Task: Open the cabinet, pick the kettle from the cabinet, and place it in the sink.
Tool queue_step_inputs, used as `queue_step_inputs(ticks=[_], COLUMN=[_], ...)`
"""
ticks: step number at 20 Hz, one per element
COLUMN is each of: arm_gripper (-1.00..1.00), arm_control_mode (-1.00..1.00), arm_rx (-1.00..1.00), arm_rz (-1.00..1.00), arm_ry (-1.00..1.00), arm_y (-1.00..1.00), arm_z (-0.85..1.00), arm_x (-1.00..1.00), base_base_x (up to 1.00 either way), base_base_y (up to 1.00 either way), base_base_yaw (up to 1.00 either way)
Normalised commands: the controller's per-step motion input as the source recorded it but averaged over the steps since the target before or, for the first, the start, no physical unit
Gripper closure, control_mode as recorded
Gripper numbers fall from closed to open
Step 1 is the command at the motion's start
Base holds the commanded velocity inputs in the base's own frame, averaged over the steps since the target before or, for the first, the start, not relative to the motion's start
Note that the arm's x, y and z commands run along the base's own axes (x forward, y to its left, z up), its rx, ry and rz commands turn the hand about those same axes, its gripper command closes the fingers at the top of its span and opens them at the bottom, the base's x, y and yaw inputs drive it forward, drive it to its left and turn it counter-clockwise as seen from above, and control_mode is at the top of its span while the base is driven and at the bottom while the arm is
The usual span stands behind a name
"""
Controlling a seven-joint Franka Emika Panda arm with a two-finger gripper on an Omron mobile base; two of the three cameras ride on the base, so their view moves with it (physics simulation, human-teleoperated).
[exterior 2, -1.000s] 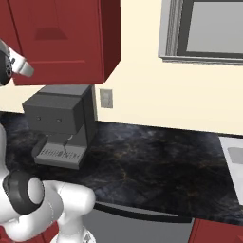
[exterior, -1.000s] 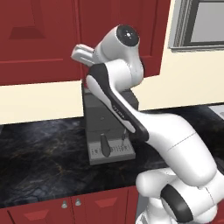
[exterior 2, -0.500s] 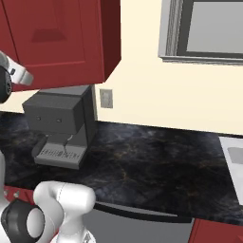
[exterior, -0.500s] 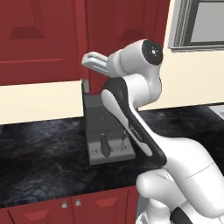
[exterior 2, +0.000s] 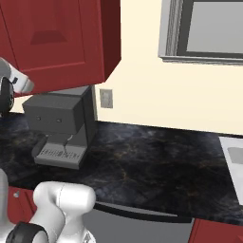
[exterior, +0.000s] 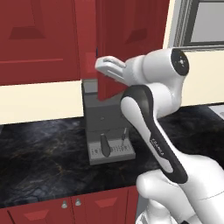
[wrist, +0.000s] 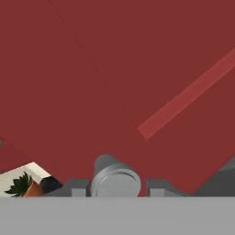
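Observation:
The tall dark red cabinet door [exterior: 111, 48] stands swung partly out from the wall, and its panel face fills the hand view [wrist: 137, 69]. My gripper [wrist: 117, 189] is shut on the round silver knob [wrist: 114, 180], one fingertip [wrist: 79, 190] on each side of it. From the left base the hand [exterior: 101, 65] sits at the door's lower edge, above the coffee machine. The kettle is hidden. A small dark rounded shape [wrist: 49, 184] shows past the door's edge; I cannot tell what it is. The sink's pale rim [exterior 2: 233, 159] lies at the far right of the counter.
A grey coffee machine [exterior: 107, 127] stands on the black marble counter [exterior 2: 152, 161] directly under the open door. A wall outlet [exterior 2: 106, 98] and a window [exterior 2: 209, 31] lie to the right. Low red cabinets with small knobs [exterior: 70, 203] run below the counter. A potted plant [wrist: 23, 186] peeks past the door.
The door has swung further out from the wall, and my hand has travelled right with the knob in its grip. The arm's elbow has sunk a little and shifted right.

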Motion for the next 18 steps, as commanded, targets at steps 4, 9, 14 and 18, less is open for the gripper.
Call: queue_step_inputs(ticks=[4,9,14,18], arm_gripper=[1.0,1.0,1.0,1.0], arm_control_mode=[-1.0,-1.0,-1.0,-1.0], arm_rx=[0.05,0.03,0.04,0.08], arm_rz=[0.09,0.11,0.12,0.12], arm_ry=[-0.01,0.0,0.0,0.0], arm_y=[-0.26,-0.29,-0.33,-0.38], arm_z=[0.19,0.19,0.16,0.13], arm_x=[-0.63,-0.6,-0.56,-0.51], base_base_x=[0.0,0.0,0.0,0.0], base_base_y=[0.0,0.0,0.0,0.0], base_base_yaw=[0.0,0.0,0.0,0.0])
